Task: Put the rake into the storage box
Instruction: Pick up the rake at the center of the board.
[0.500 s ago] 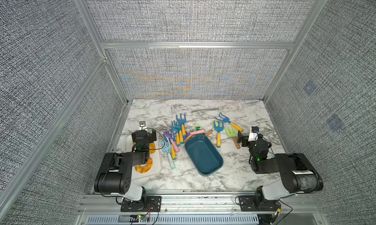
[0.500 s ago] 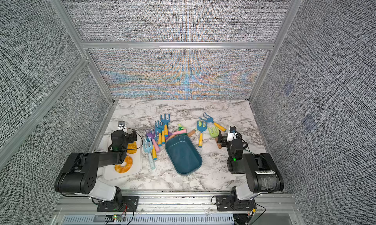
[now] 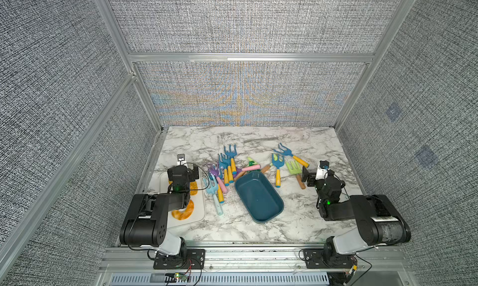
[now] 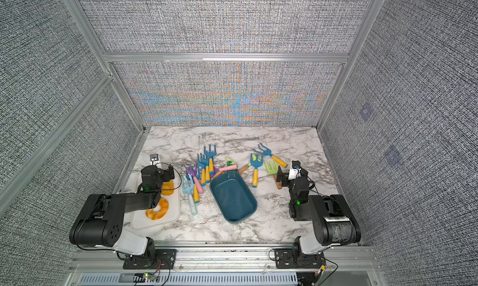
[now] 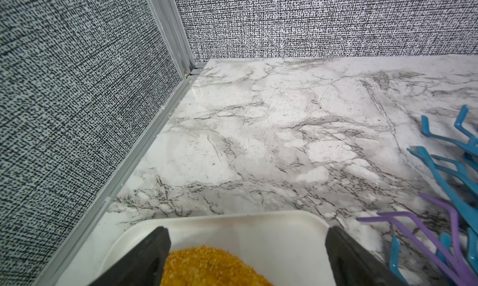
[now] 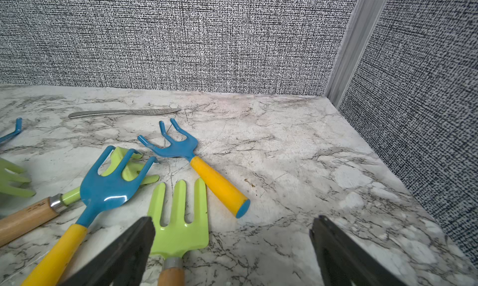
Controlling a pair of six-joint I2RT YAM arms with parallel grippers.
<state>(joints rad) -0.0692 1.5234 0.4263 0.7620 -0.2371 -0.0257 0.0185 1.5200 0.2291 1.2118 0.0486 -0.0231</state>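
Status: pre-grasp, nothing in the storage box (image 3: 258, 197) yet; it sits empty mid-table. We have the right gripper (image 6: 232, 221) spread wide and empty, hovering at the green rake (image 6: 181, 227). That rake lies flat on the marble right of the box, wooden handle toward the near edge. Left gripper (image 5: 248, 231) is also wide and empty, over the white tray (image 5: 245, 220). Neither right finger touches the handle. Next: centre the jaws across the handle, drop, close, carry left to the box.
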